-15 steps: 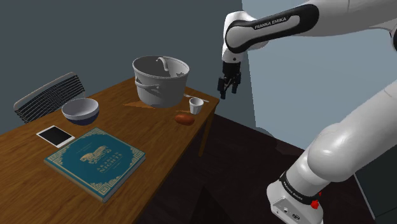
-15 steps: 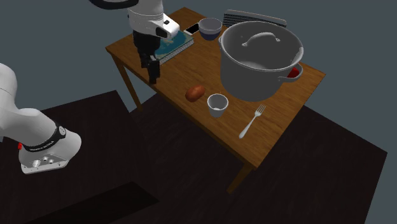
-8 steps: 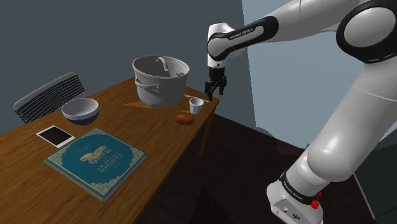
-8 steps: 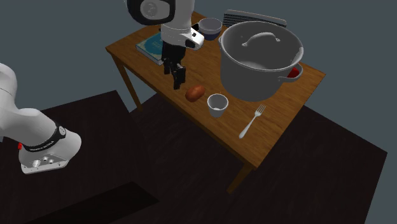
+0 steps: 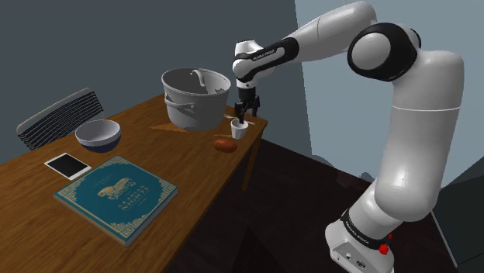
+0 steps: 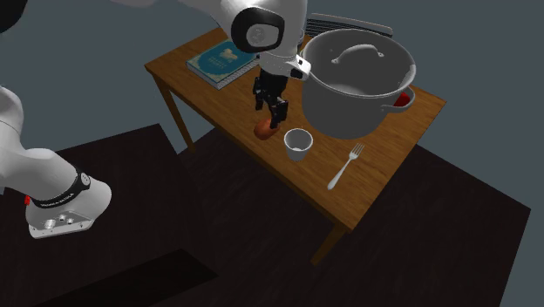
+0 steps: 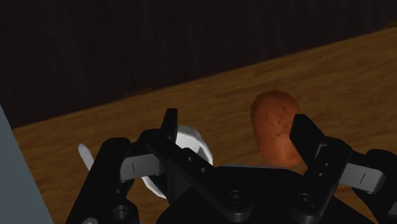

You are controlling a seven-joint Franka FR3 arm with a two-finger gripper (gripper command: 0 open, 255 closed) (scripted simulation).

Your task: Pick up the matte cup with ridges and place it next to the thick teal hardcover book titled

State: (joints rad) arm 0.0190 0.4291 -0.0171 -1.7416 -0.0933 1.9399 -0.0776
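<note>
Currently, the white cup [image 5: 238, 129] is observed standing upright on the wooden table [image 5: 31, 203], near the table's far right corner in the shoulder view, just in front of the large grey pot [image 5: 194, 97]. A brown potato [image 5: 225, 145] is noted just beside the cup, on its nearer side. The gripper [image 5: 243, 116] is positioned above this pair, pointing down and clear of the tabletop.

In the second exterior view the gripper [image 6: 272, 109] is seen over the potato [image 6: 265, 128], with the cup [image 6: 298, 142] just to that view's right and the pot [image 6: 357, 78] behind. A fork [image 6: 345, 167] is recorded lying on the table [image 6: 384, 187], further to that view's right of the cup.

In the wrist view the black fingers [image 7: 169, 127] are found spread apart, with nothing clasped between them. The cup [image 7: 196, 145] is seen past one finger and the potato [image 7: 275, 127] close by the other; whether the potato is touched cannot be determined.

The teal book [image 5: 116, 194] is recorded lying flat at the near left of the table in the shoulder view, well apart from the cup. Behind it, a white tablet [image 5: 68, 164], a bowl [image 5: 98, 135] and a dark slatted rack [image 5: 58, 116] are noted.
</note>
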